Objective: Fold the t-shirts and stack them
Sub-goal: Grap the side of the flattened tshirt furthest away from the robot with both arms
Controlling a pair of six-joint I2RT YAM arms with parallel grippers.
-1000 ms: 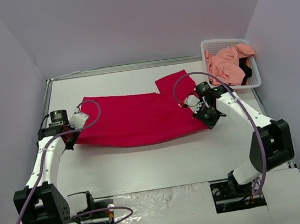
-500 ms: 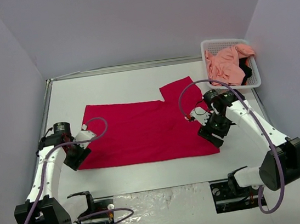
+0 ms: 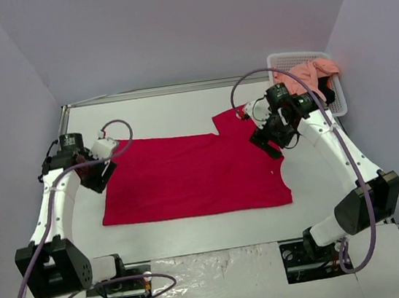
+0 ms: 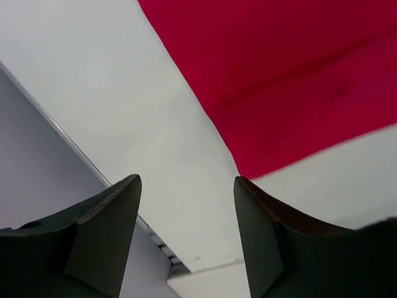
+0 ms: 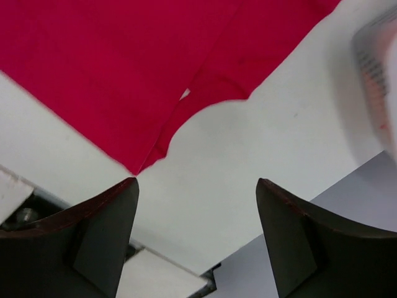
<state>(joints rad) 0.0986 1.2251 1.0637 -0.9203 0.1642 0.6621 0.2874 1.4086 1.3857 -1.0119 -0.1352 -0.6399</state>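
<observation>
The crimson red t-shirt [image 3: 196,175] lies spread flat across the middle of the table, one sleeve [image 3: 234,119] pointing to the back right. My left gripper [image 3: 100,178] hovers at its left edge, open and holding nothing. In the left wrist view the red t-shirt [image 4: 298,74] lies beyond the left gripper [image 4: 186,180], bare table between the fingers. My right gripper [image 3: 267,144] hovers over the shirt's right side, near the sleeve, open and empty. The right wrist view shows the red t-shirt [image 5: 124,62] beyond the right gripper [image 5: 195,183]. A salmon pink t-shirt [image 3: 306,76] and a bit of black garment [image 3: 329,95] sit in the basket.
The white lattice basket [image 3: 283,59] stands at the back right corner, blurred at the right edge of the right wrist view as the basket [image 5: 378,68]. A metal rail [image 3: 63,130] runs along the table's left edge. Grey walls close in the sides and back.
Both grippers went from shut to open and let go of the red shirt. Its near edge was drawn toward the front and now lies flat. Both arms then rose and moved back.
</observation>
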